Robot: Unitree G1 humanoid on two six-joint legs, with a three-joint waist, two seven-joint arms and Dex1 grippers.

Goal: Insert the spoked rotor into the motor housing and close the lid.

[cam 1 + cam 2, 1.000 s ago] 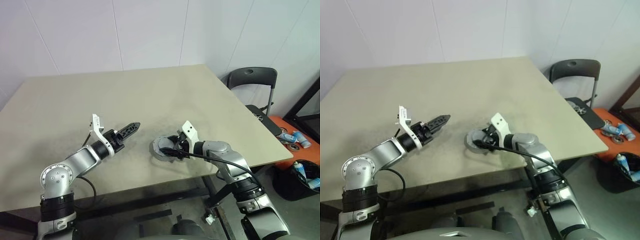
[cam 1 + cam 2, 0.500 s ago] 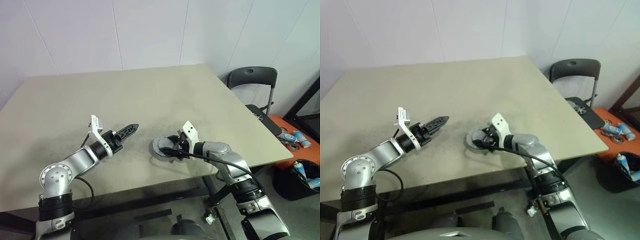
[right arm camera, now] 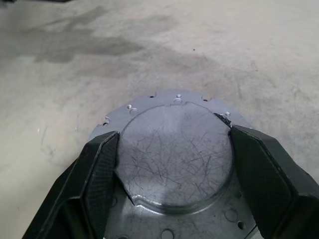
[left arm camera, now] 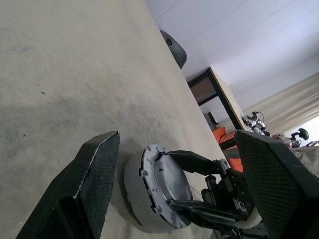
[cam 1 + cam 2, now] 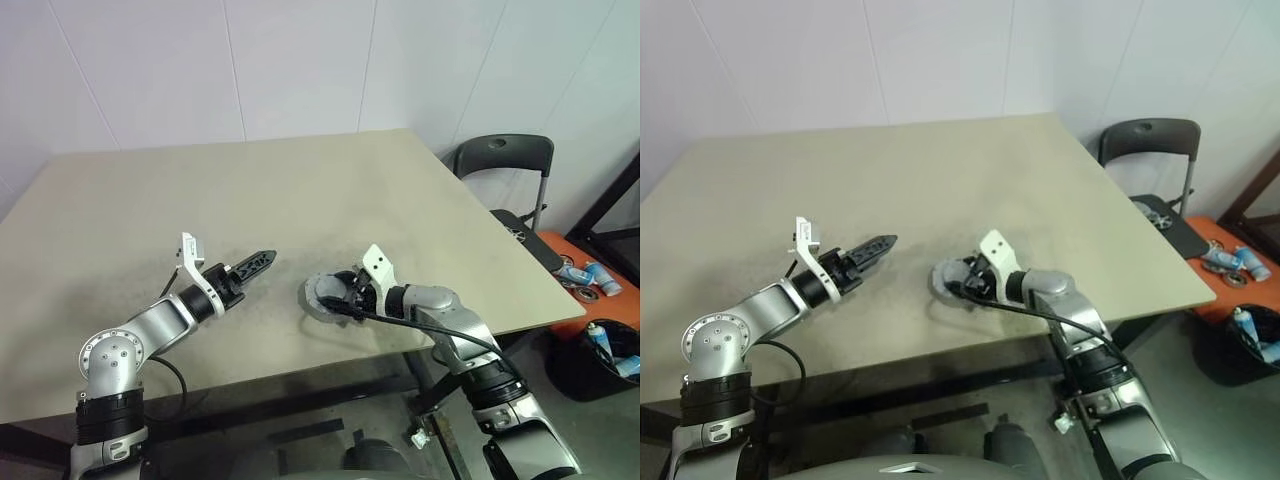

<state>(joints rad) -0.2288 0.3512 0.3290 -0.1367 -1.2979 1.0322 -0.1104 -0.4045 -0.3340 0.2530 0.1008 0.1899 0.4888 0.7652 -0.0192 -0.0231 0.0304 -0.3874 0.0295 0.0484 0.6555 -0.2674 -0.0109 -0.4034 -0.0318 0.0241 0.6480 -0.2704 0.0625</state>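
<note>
Currently the right gripper [image 3: 172, 164] sits at the near-right part of the table [image 5: 300, 190], its two black fingers [image 3: 97, 174] spread wide on either side of the raised round centre of a grey-silver metal disc assembly, the lid [image 3: 174, 149]. Fingers sit against that raised boss on both sides, so it reads as a wide grip on the lid, not empty jaws. Lid face is scratched, flat, with small holes around its outer flange. In the left wrist view the same stack shows from the side: lid [image 4: 167, 181] on top of a thicker grey round body underneath, presumably the motor housing [image 4: 133, 191], resting on the table; no windings visible, so can't confirm what's inside. Spoked rotor can't be made out, hidden if it's in there. From the head views the assembly [image 5: 325, 295] lies near the front edge of the table, right of centre, with the right gripper [image 5: 345, 300] reaching to it from the right. Left gripper [image 5: 262, 262] hovers above the table left of the assembly, pointing toward it, well apart from it, jaws standing wide and holding nothing; its fingers [image 4: 94, 169] frame the lid in its wrist view without touching. Table surface is beige with darker smudges around the work area. Off the table to the far right: a dark folding chair [image 5: 505, 160], and an orange surface [image 5: 600, 285] with a few small items on it.
</note>
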